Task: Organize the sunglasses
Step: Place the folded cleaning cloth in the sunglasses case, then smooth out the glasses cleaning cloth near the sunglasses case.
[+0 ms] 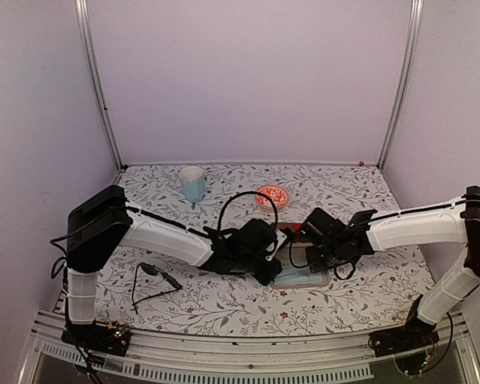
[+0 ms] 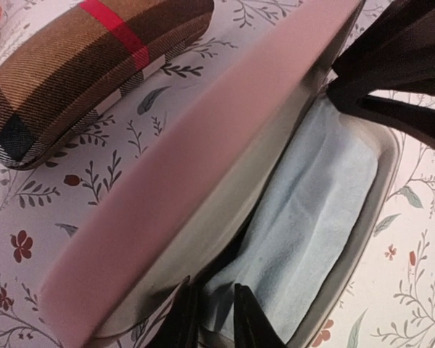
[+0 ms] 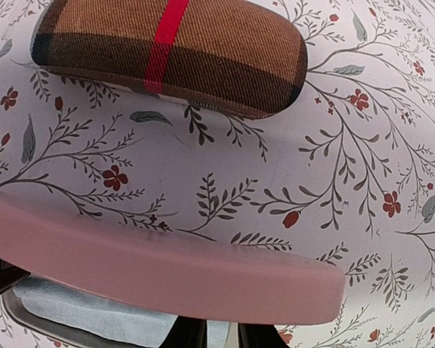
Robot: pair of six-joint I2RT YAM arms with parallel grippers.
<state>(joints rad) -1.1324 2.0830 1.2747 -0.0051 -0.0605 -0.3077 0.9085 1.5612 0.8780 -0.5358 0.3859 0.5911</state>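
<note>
The pink case (image 1: pixel 304 278) lies half open at the table's middle, its lid (image 2: pixel 203 145) tilted over a light blue cloth (image 2: pixel 319 217) inside. My left gripper (image 2: pixel 214 319) is slightly open at the case's near end rim; in the top view it (image 1: pixel 270 274) is at the case's left end. My right gripper (image 3: pixel 221 337) is slightly open by the rim under the lid edge (image 3: pixel 167 268), at the case's other end (image 1: pixel 310 258). The black sunglasses (image 1: pixel 156 274) lie open on the table at the left, apart from both grippers. The pinkish see-through pair is out of view.
The brown plaid case with a red band (image 3: pixel 167 51) lies shut just beyond the pink case, also in the left wrist view (image 2: pixel 80 65). A light blue cup (image 1: pixel 192 182) and an orange bowl (image 1: pixel 272 194) stand at the back.
</note>
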